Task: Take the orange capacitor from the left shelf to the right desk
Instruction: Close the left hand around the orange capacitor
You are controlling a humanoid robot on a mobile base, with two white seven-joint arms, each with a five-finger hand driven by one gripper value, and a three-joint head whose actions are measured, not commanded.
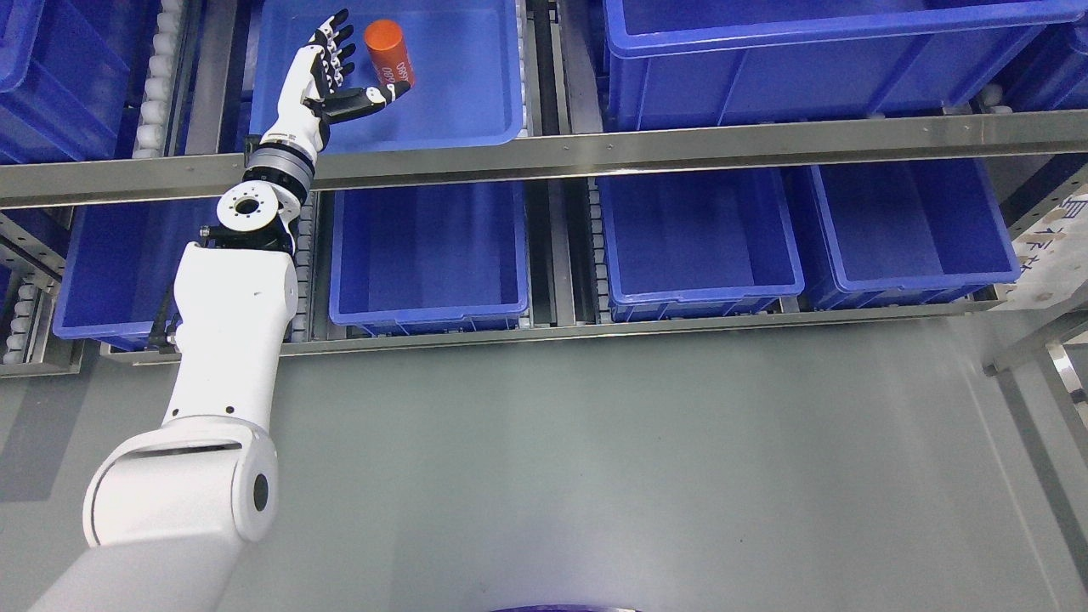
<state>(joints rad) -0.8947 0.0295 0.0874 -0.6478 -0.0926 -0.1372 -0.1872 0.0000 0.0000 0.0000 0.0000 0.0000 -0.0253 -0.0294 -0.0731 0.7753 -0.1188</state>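
An orange capacitor [388, 53], a short cylinder with white print, lies in a blue bin [459, 93] on the upper shelf level at the top left. My left hand [361, 59] reaches up into that bin, open, fingers [337, 38] spread upward just left of the capacitor and the thumb stretched out under its lower end, close to or touching it. Nothing is grasped. My white left arm [229, 323] rises from the lower left corner. My right arm is out of view.
A steel shelf rail [595, 149] crosses below the bin. Several empty blue bins [429, 255] sit on the lower level, and a large blue bin [816, 59] at the upper right. Grey floor [637, 467] fills the foreground. A metal frame [1050, 340] stands at the right edge.
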